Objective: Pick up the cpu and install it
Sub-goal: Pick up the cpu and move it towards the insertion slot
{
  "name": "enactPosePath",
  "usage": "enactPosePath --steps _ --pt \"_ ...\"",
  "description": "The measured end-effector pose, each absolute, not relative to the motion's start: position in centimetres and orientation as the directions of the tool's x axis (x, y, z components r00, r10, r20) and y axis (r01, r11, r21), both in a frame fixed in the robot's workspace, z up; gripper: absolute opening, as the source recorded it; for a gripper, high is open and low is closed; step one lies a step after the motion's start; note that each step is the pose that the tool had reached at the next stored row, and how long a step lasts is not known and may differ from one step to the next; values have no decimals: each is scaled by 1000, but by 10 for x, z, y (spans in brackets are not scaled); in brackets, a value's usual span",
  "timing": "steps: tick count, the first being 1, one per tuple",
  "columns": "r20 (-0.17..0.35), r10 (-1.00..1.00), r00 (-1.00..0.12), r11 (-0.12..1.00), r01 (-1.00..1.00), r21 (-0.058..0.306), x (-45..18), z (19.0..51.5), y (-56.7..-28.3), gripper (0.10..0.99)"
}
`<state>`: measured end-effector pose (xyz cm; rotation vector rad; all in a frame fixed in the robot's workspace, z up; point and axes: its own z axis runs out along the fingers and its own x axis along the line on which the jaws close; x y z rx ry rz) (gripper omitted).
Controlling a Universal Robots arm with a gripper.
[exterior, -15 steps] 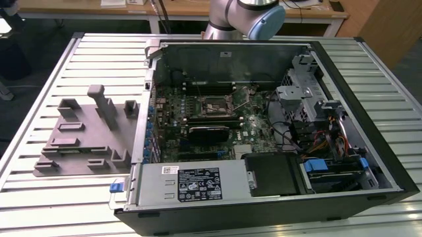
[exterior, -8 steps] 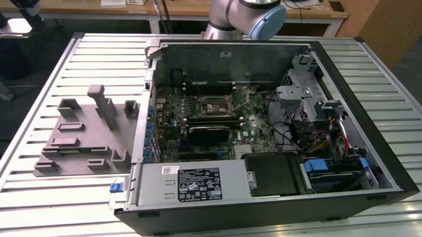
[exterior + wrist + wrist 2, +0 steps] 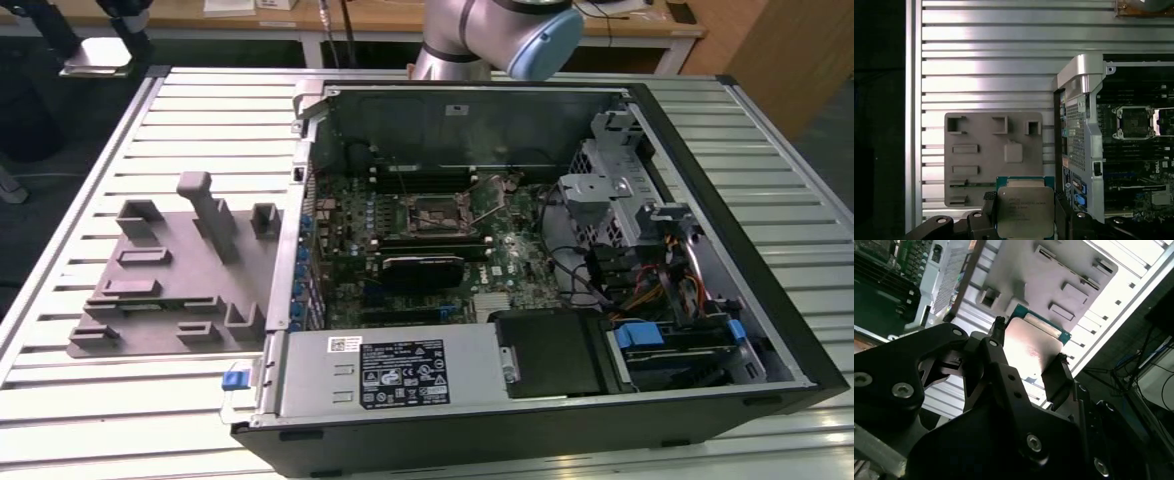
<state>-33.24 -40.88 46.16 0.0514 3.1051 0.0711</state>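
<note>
Silver cpu (image 3: 1025, 212) sits clamped in my gripper (image 3: 1025, 201), wrist high above the grey fixture tray (image 3: 979, 135). The first wrist view adds the socket (image 3: 1134, 122); the exterior view, my arm (image 3: 474, 30).

Counts: 1 chip (image 3: 1025, 212); 1 claw (image 3: 1029, 347) with 2 fingers (image 3: 1056, 377); 1 robot arm (image 3: 501, 35); 1 grey tray (image 3: 160, 300); 1 open computer case (image 3: 781, 260), and in it 1 motherboard (image 3: 354, 215), 1 socket (image 3: 438, 213), 1 power supply (image 3: 387, 372); 1 blue tab (image 3: 235, 379); 1 slatted worktop (image 3: 107, 410).
</note>
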Motion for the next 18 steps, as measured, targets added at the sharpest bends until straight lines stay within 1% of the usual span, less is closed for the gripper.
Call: enactPosePath --steps 18 --pt "-34 34 -999 998 32 46 -246 462 -405 545"
